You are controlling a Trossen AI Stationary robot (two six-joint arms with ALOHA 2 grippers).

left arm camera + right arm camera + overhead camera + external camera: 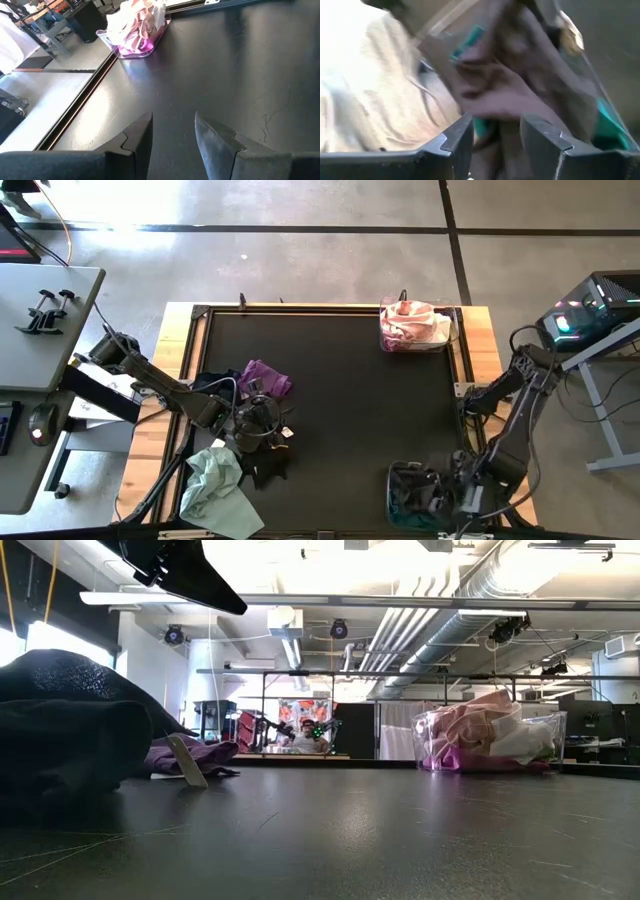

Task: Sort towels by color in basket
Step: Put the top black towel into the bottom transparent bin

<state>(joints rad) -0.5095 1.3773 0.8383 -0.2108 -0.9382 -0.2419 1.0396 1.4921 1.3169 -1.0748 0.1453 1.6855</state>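
My left gripper is open with only bare table between its fingers; in the high view it hovers over a heap of black towels. A purple towel lies just beyond it, and a pale mint towel lies crumpled at the near left edge. My right gripper is open at the near right basket. Teal cloth and dark cloth show through that basket's clear wall. A far basket holds pink and white towels.
The black mat lies bare between the towel heap and the two baskets. A wooden rim frames the table. In the low view a black towel bulks at near left, with a white tag before the purple towel.
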